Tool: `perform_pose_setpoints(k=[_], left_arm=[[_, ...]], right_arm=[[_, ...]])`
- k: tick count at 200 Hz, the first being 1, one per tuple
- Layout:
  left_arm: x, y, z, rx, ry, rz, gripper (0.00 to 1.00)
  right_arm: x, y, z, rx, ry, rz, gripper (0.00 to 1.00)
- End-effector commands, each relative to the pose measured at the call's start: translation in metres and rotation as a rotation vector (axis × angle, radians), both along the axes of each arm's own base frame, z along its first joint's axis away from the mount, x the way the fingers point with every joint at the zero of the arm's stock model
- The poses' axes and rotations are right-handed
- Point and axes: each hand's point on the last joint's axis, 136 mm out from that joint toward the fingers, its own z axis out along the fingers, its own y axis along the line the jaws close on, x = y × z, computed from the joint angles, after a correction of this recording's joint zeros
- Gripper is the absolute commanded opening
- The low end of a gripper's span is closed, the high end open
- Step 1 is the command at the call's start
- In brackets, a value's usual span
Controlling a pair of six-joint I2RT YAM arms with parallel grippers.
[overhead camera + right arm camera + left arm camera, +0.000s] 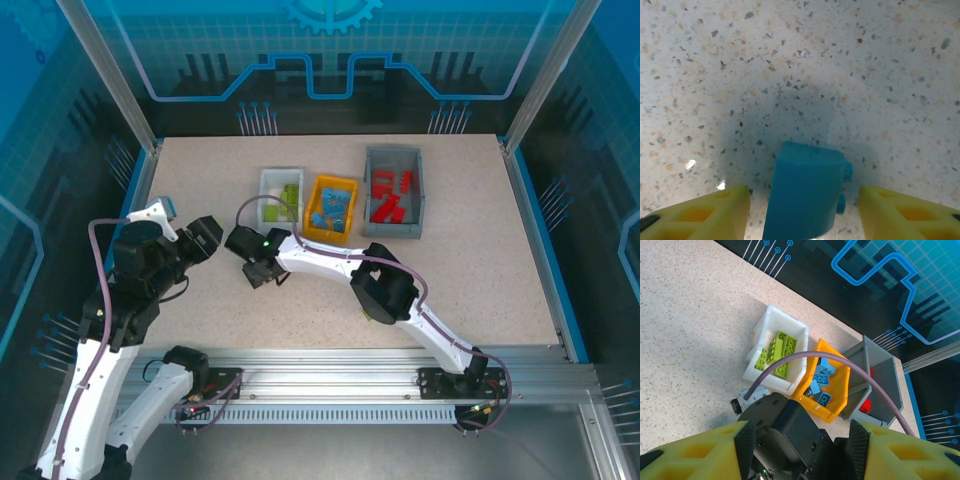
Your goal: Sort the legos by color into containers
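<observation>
**On the tabletop, a blue brick is straddled**

Near the bins, the blue brick [803, 197] lies on the table [790, 60] between the fingers of the right gripper [260, 272]. A gap is seen on either side, so nothing is gripped yet. The straddle seems meant for a lift to the orange-yellow bin [814, 407], where blue bricks are kept. The left gripper [207, 238] is held aside, parted and empty.

The speckled table [480, 270] carries the white bin [264, 190], orange-yellow bin [333, 181] and grey bin [423, 195] side by side, and one blue brick [805, 192].
</observation>
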Motion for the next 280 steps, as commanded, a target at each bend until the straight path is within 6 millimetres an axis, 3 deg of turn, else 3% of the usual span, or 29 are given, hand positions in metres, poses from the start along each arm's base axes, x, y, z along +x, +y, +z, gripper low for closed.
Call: perform_pose_setpoints(k=[1,82,112,126,128,151,173,192,212,223,236,255,280], left_arm=[[-0.007,0.004,0.014,-0.005,-0.024,0.017,0.56],[-0.008,0.002,0.011,-0.009,-0.015,0.007,0.56],[-0.007,-0.001,0.011,-0.016,-0.012,-0.008,0.56],[-0.006,-0.006,0.013,-0.03,-0.015,-0.031,0.56],[-0.005,-0.007,0.014,-0.032,-0.017,-0.037,0.56],[0.003,-0.03,0.026,-0.085,-0.037,-0.151,0.57],[0.013,-0.063,0.042,-0.184,-0.051,-0.312,0.55],[0.022,-0.09,0.052,-0.242,-0.057,-0.418,0.53],[0.028,-0.122,0.054,-0.201,-0.044,-0.509,0.53],[0.032,-0.139,0.052,-0.181,-0.036,-0.547,0.53],[0.038,-0.154,0.047,-0.177,-0.033,-0.562,0.53],[0.047,-0.169,0.038,-0.172,-0.024,-0.564,0.53],[0.053,-0.181,0.029,-0.142,-0.025,-0.549,0.53]], right_arm=[[-0.002,-0.003,-0.007,-0.049,0.007,-0.023,0.55],[0.008,0.003,-0.007,-0.048,-0.017,-0.04,0.33],[0.01,0.0,0.032,0.003,-0.091,-0.038,0.28],[0.011,-0.007,0.059,0.036,-0.13,-0.05,0.27],[0.012,-0.008,0.071,0.055,-0.144,-0.052,0.26],[0.017,-0.038,0.12,0.103,-0.211,-0.092,0.25],[0.027,-0.094,0.152,0.13,-0.246,-0.183,0.25],[0.04,-0.152,0.165,0.139,-0.258,-0.283,0.25],[0.053,-0.206,0.167,0.152,-0.253,-0.376,0.25],[0.061,-0.223,0.164,0.162,-0.237,-0.407,0.25],[0.072,-0.231,0.165,0.171,-0.236,-0.414,0.25],[0.089,-0.222,0.164,0.161,-0.231,-0.396,0.25],[0.114,-0.212,0.143,0.105,-0.193,-0.414,0.25]])
